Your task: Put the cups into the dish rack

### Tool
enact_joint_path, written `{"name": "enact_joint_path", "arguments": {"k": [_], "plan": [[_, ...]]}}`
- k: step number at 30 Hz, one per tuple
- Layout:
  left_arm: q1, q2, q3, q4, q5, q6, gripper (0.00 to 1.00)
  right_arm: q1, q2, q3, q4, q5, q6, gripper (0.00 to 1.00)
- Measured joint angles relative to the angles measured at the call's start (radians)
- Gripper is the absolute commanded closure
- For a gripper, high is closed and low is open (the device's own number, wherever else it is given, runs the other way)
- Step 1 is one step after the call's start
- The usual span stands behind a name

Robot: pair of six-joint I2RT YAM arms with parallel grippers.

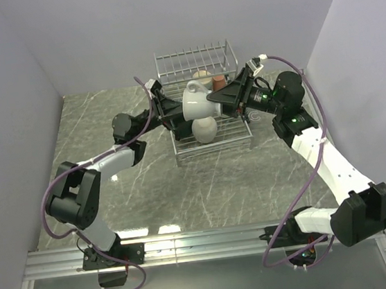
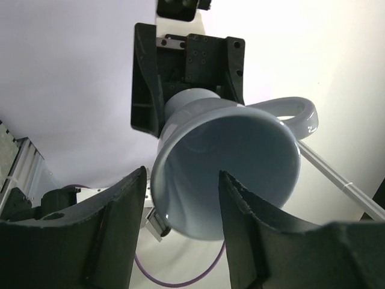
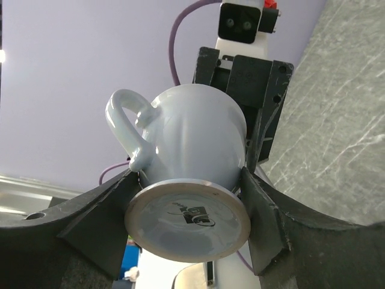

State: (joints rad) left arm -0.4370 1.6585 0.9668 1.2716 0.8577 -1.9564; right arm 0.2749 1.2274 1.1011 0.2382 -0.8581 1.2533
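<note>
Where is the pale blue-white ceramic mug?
Top view, centre: the mug hangs sideways over the silver wire dish rack, base clamped in the right gripper, left gripper at its rim.

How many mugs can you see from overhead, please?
4: a pale blue-white mug in the right claw over the dish rack; a beige mug at the rack's front; a reddish-brown mug and a cream mug toward its back. Arms may hide others.
</note>
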Motion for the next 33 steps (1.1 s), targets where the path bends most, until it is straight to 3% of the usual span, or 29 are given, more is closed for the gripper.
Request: {"name": "enact_joint_path", "arguments": {"k": [4, 7, 13, 17, 21, 24, 33], "plan": [[0.02, -0.034, -0.042, -0.051, 0.0, 0.032, 0.4, -0.023, 0.0, 0.025, -0.041, -0.008, -0.018, 1.0], [0.051, -0.08, -0.048, -0.176, 0.003, 0.107, 0.4, -0.057, 0.0, 0.044, -0.051, -0.021, -0.018, 1.0], [0.153, -0.173, -0.025, -0.508, 0.035, 0.333, 0.41, -0.106, 0.009, 0.121, -0.159, -0.025, -0.084, 1.0], [0.225, -0.229, 0.014, -0.855, 0.004, 0.554, 0.43, -0.121, 0.032, 0.21, -0.346, 0.006, -0.208, 1.0], [0.235, -0.253, 0.118, -1.236, -0.119, 0.816, 0.47, -0.126, 0.095, 0.328, -0.608, 0.127, -0.393, 1.0], [0.235, -0.294, 0.132, -1.418, -0.203, 0.944, 0.48, -0.127, 0.174, 0.394, -0.764, 0.259, -0.491, 1.0], [0.235, -0.335, 0.132, -1.686, -0.341, 1.106, 0.51, -0.107, 0.518, 0.595, -1.108, 0.683, -0.719, 1.0]]}}
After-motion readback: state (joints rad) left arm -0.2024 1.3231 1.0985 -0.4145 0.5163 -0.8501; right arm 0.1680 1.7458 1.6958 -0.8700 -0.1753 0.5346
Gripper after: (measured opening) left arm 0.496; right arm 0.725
